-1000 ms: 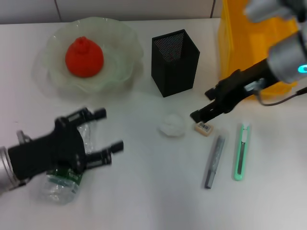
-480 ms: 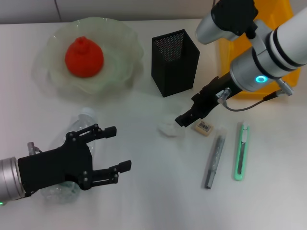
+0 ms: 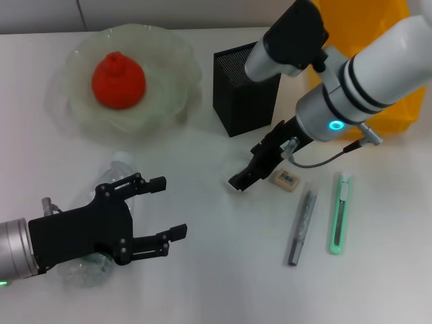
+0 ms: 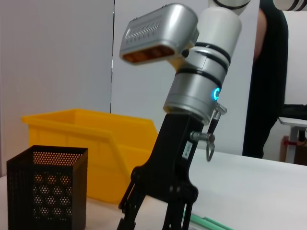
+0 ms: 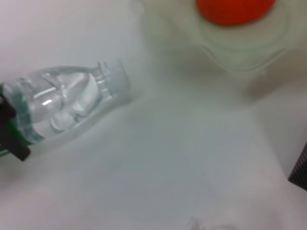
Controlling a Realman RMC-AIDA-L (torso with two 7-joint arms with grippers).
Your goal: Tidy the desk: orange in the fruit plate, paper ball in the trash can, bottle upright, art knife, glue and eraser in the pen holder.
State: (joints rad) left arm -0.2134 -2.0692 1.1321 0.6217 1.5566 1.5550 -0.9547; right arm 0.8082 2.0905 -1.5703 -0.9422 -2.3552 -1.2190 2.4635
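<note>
The orange (image 3: 118,79) lies in the pale green fruit plate (image 3: 73,113). The clear bottle (image 3: 116,167) lies on its side under my left gripper (image 3: 169,208), which is open just above it. My right gripper (image 3: 239,181) is low over the spot of the paper ball, which is almost wholly hidden under it. The left wrist view shows its fingers (image 4: 130,203) spread apart. The eraser (image 3: 287,179), grey glue stick (image 3: 302,228) and green art knife (image 3: 339,212) lie right of it. The black mesh pen holder (image 3: 246,88) stands behind. The right wrist view shows the bottle (image 5: 62,110) and orange (image 5: 235,7).
A yellow bin (image 3: 388,111) stands at the back right, behind my right arm. It also shows in the left wrist view (image 4: 91,139) beside the pen holder (image 4: 45,187). The table front edge is near my left arm.
My right gripper has swung left and down from beside the eraser to over the paper ball, covering it. My left gripper has shifted toward the table's front and right, uncovering the bottle's neck.
</note>
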